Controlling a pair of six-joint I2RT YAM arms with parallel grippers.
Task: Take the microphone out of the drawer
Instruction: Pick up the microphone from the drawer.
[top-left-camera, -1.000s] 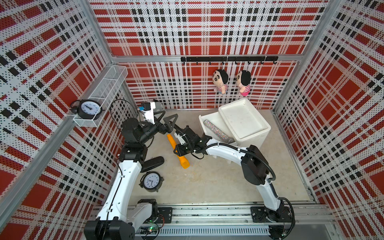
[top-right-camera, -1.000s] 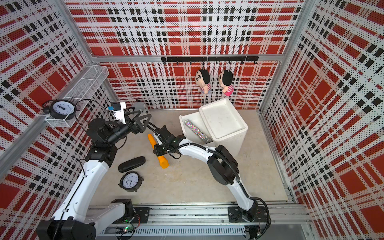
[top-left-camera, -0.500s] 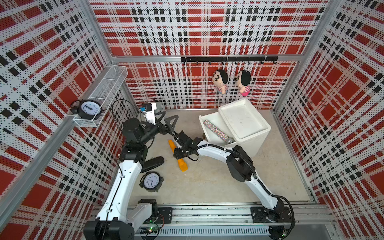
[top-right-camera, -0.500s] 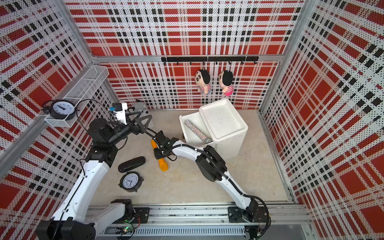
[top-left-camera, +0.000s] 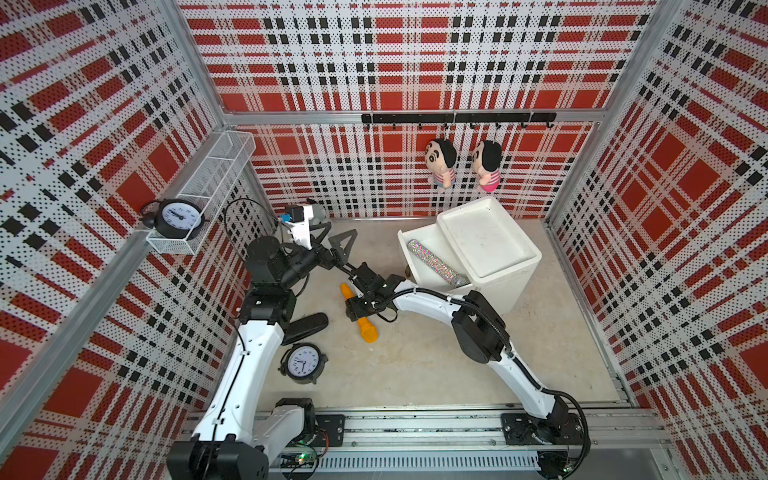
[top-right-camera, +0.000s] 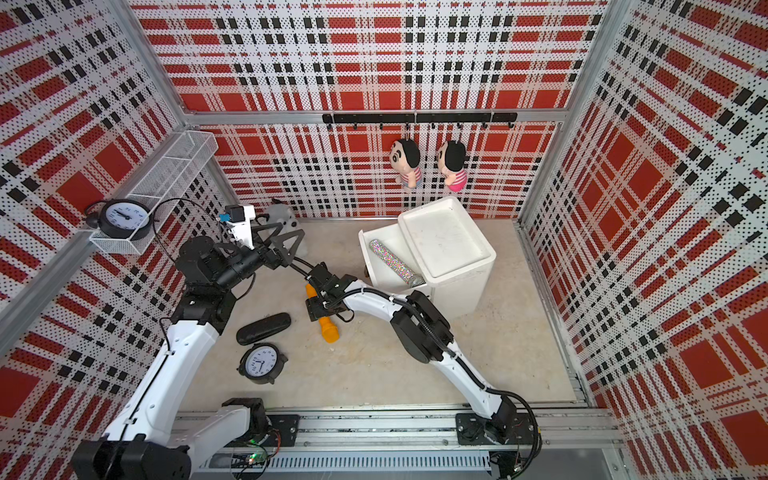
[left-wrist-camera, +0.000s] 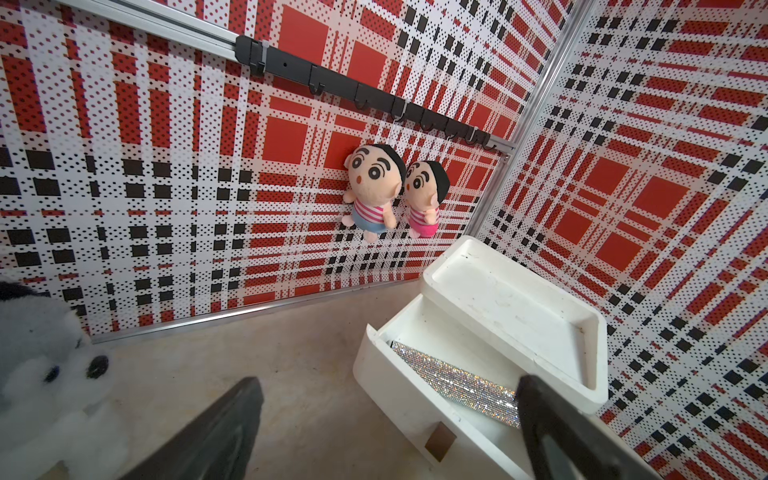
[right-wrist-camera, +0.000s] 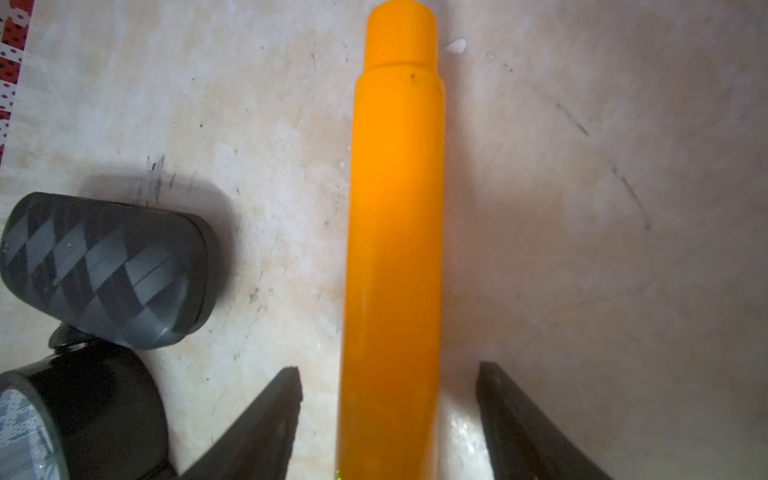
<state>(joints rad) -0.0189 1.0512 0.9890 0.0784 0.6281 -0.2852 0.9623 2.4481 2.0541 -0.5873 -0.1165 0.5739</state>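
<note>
Orange microphone (right-wrist-camera: 395, 208) lying flat on the tabletop (right-wrist-camera: 582, 249), outside the open white drawer (top-left-camera: 405, 245). Right gripper (right-wrist-camera: 388, 374) straddling its shaft, jaws standing apart and clear of it. Left gripper (left-wrist-camera: 386, 386) hovering wide open, facing the drawer, where a glittery cylinder (top-left-camera: 432, 262) is lying.

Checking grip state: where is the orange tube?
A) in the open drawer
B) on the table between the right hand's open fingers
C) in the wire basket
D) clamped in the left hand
B: the orange tube lies on the table, a gap showing to each finger of the right hand.
</note>
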